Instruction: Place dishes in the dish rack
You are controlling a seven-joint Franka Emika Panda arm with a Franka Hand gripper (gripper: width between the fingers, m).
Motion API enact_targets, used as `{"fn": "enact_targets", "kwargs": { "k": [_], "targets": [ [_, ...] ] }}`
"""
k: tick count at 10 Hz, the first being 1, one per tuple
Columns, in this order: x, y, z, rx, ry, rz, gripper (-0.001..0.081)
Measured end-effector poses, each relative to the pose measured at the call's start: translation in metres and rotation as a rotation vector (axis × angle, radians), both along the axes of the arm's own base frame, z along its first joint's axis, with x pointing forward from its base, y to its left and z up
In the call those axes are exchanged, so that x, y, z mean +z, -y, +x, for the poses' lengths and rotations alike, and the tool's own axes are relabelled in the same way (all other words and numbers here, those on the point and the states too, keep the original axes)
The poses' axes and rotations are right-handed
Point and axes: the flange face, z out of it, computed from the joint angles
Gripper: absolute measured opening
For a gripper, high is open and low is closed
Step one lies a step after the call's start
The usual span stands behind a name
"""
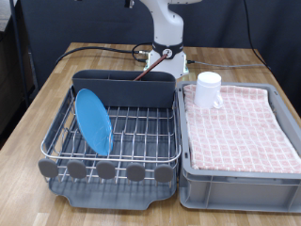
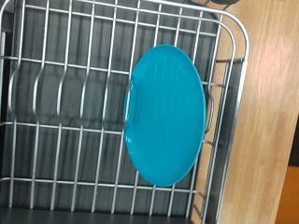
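Note:
The light-blue plate (image 1: 93,121) stands on edge in the dish rack (image 1: 122,141), at its side towards the exterior view's left. It also shows in the wrist view (image 2: 165,114), resting among the rack's wires (image 2: 65,103). The white mug (image 1: 208,88) stands on the pink checked cloth in the grey bin. My gripper (image 1: 162,64) hangs high above the rack. A thin reddish-brown spoon (image 1: 152,70) slants at the tall grey caddy's back edge. The fingers do not hold it. No fingers show in the wrist view.
The grey bin (image 1: 235,181) lined with pink checked cloth (image 1: 240,127) stands right of the rack, touching it. Both sit on a wooden table (image 1: 38,94). A black cable (image 1: 103,47) lies behind the rack. Round grey tabs (image 1: 106,170) line the rack's near edge.

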Motion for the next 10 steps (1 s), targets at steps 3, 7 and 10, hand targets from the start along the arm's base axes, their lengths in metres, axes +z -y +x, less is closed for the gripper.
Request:
{"fn": "enact_targets", "kwargs": {
  "k": [3,7,10],
  "targets": [
    [-0.012,-0.051,0.008,0.170,0.024,0.007,0.0802],
    [-0.028,-0.122,-0.004,0.288,-0.014,0.081,0.0802],
    [-0.037,-0.172,-0.021,0.344,-0.051,0.120,0.0802]
  ]
}}
